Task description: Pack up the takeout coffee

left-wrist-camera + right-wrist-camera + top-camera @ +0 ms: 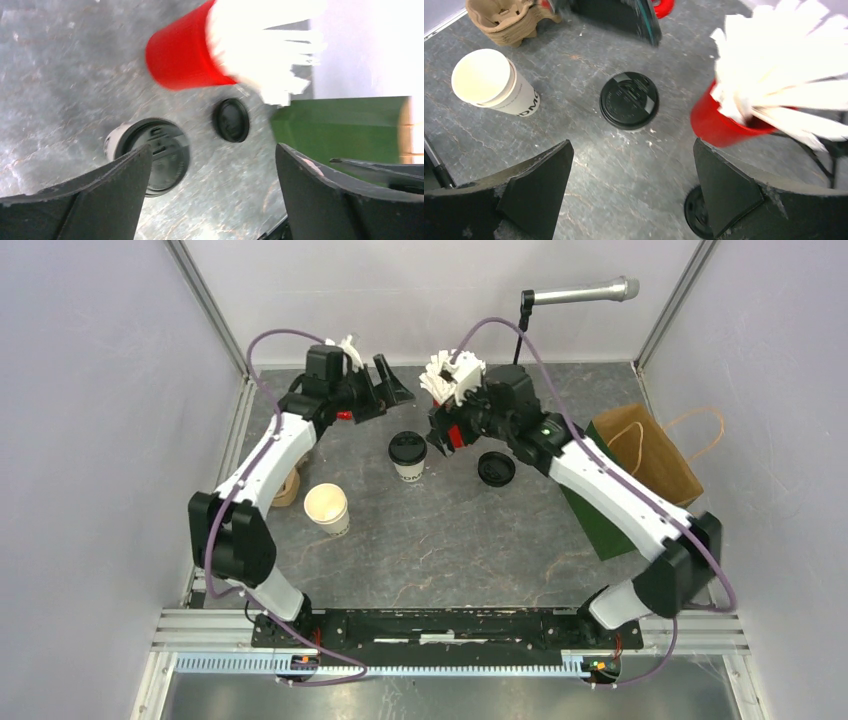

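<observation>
Twice meeting a white paper cup on the grey surface [450, 540]: taking the lidded cup [407, 448], upright near the middle, as the mark, and finding the open cup [326, 508], upright and lidless, to its near left, well apart. Noting the loose black lid [496, 468] lying flat to the right of the lidded cup, with bare surface between. Seeing the red cup [714, 125] of white sticks just right of the lidded cup, not touching. Placing the brown carrier [504, 20] left of the lidded cup, beyond the open cup, toward the surface's left edge. Hovering with the left gripper [212, 150] spread wide and empty behind the lidded cup. Hovering with the right gripper [632, 145] likewise wide and empty, just right of the lidded cup. Finding broad bare surface on the near side of the lidded cup. Crowding only far right of it, with the brown paper bag [650, 445].
</observation>
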